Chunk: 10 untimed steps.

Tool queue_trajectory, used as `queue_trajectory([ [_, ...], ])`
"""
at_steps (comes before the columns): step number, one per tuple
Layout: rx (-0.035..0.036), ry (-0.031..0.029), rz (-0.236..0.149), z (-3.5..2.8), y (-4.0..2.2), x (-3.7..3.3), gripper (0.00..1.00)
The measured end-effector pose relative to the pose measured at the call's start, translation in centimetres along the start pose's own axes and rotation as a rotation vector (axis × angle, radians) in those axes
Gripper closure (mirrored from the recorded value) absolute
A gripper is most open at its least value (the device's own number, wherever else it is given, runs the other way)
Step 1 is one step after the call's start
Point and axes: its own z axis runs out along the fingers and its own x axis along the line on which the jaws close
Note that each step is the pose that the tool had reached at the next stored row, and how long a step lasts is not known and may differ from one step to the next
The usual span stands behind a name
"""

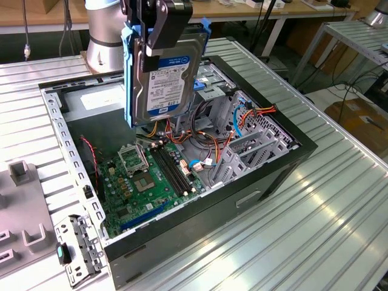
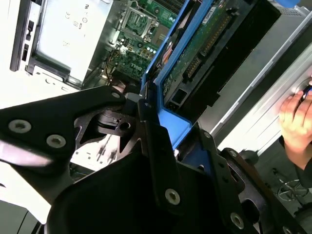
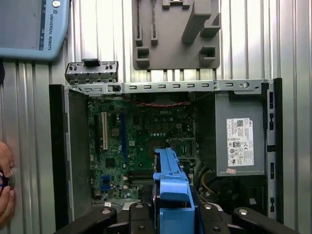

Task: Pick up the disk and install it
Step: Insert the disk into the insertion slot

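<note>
The open computer case [image 1: 242, 200] is lying on its side with its motherboard [image 1: 145, 182] facing up. The disk [image 1: 167, 79] is hanging on edge over the case's twelve o'clock end in the exterior view, clear of everything below, its label turned toward the camera. The gripper [image 1: 151, 33] is gripping it from above, its fingers closed firmly on the upper end between the blue side rails [image 1: 127, 73]. Because only that short end is being held, the disk is likely to twist or slip in the grip if a rail is catching on a cage edge on the way in, and rails that are going in crooked could jam. The orange and coloured cables [image 1: 212, 136] at the disk's five o'clock are looping into the free space and could be snagged or pinched under it. A person's hand [image 3: 5, 190] is resting close to the case in the first wrist view, possibly within the arm's reach. Everything is sitting on a ribbed silver metal table [image 1: 315, 230]. A grey moulded fixture [image 1: 18, 206] is at the case's eight o'clock, and a small perforated bracket [image 1: 76, 248] is just beside its seven o'clock corner. Wooden-topped benches [image 1: 254, 12] are standing beyond at one o'clock.
</note>
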Motion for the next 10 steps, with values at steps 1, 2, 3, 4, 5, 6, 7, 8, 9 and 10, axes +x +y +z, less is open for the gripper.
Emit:
queue_trajectory([
  [1,0.0000,0.0000,0.000,0.01,-0.17,0.02,0.63],
  [2,-0.0001,0.0001,0.000,0.01,-0.38,0.02,0.63],
  [3,-0.0001,0.0001,0.000,0.02,-0.62,0.01,0.63],
  [4,-0.0002,0.0001,0.000,0.03,-0.87,0.00,0.63],
  [5,-0.0003,0.0001,0.000,0.05,-1.25,-0.01,0.63],
  [6,-0.0005,0.0001,0.000,0.05,-1.58,-0.02,0.63],
  [7,-0.0007,0.0001,0.000,0.06,-1.90,-0.03,0.63],
  [8,-0.0007,0.0001,0.000,0.06,-1.96,-0.03,0.63],
  [9,-0.0006,0.0000,0.000,0.07,-1.96,-0.03,0.63],
  [10,-0.0006,0.0001,0.000,0.07,-2.00,-0.04,0.63],
])
